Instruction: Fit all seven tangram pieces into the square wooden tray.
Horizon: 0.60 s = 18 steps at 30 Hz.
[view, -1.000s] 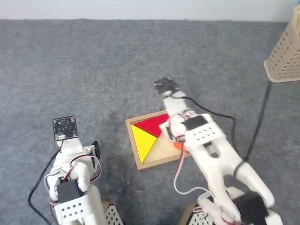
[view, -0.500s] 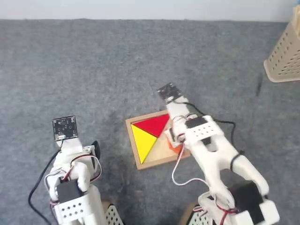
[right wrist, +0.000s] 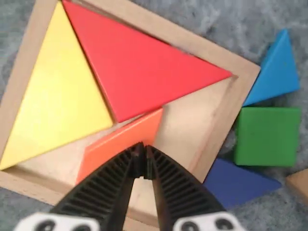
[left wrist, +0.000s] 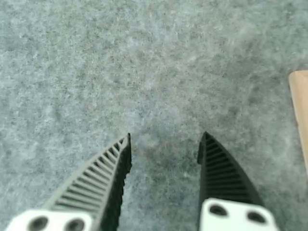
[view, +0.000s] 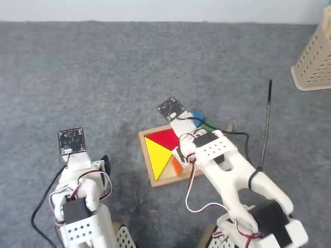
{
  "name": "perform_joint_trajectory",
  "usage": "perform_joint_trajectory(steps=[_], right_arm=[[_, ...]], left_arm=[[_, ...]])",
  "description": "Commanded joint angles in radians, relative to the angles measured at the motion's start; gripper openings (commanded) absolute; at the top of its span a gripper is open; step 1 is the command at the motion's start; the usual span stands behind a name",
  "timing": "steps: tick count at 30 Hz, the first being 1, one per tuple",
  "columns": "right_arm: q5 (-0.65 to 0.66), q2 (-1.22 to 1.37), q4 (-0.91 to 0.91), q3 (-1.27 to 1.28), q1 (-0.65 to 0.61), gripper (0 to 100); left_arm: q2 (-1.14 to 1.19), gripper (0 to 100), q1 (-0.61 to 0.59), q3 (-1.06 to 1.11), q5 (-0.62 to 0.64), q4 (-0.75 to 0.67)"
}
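My left gripper (left wrist: 163, 139) sits parked at the tray's 8 o'clock, jaws wide, out of the way. My right gripper (right wrist: 143, 147), jaws closed on nothing, presses the orange piece (right wrist: 120, 142), probably to slide it against the yellow triangle (right wrist: 53, 96) inside the tray (right wrist: 245, 74). Compared with a second ago, it sits further toward 9 o'clock, uncovering the green square (right wrist: 267, 134) at 1 o'clock.

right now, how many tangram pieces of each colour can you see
yellow triangle: 1
red triangle: 1
orange piece: 1
light blue triangle: 1
green square: 1
dark blue triangle: 1
tan piece: 1
total: 7
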Motion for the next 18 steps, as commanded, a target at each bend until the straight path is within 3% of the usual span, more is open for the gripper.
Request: perform_joint_trajectory(steps=[1,18], right_arm=[[0.011,-0.093,0.033,-0.005,0.002,0.6],[0.017,-0.143,0.016,0.066,-0.068,0.6]], left_arm=[[-0.015,22,0.003,-0.013,-0.005,0.005],[-0.015,22,0.003,-0.013,-0.005,0.005]])
